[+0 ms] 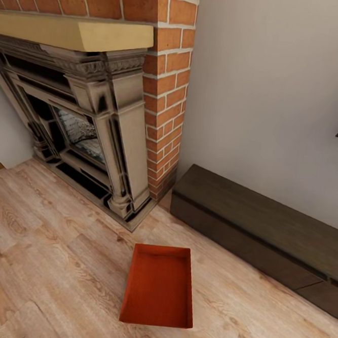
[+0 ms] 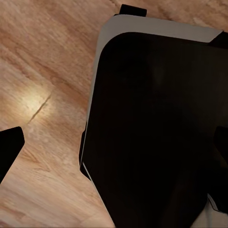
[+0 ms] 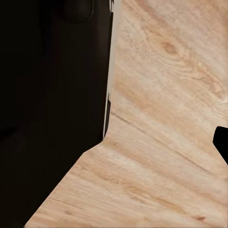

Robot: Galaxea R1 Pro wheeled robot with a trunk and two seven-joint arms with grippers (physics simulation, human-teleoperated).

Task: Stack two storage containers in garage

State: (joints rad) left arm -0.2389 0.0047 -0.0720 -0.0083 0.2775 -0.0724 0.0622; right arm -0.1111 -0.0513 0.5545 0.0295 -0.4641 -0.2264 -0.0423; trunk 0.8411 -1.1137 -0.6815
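Note:
One storage container (image 1: 158, 286), an empty orange-red open tray, lies on the living room's light wood-plank floor (image 1: 45, 261), low in the head view and just in front of the fireplace corner. The other container and the garage are out of view. My left gripper (image 2: 116, 161) hangs open over the planks, its dark fingertips (image 2: 9, 149) at the picture's edges and the robot's black-and-grey body between them. In the right wrist view, my right gripper (image 3: 114, 147) is also spread open beside that dark body, with one fingertip (image 3: 222, 142) showing. Neither gripper holds anything.
A red-brick fireplace (image 1: 168, 87) with a dark carved surround (image 1: 105, 133) and a yellow mantel (image 1: 73, 32) stands behind the tray. A long low dark bench (image 1: 265, 232) runs along the white wall (image 1: 277, 86) on the right. Open plank floor stretches to the left.

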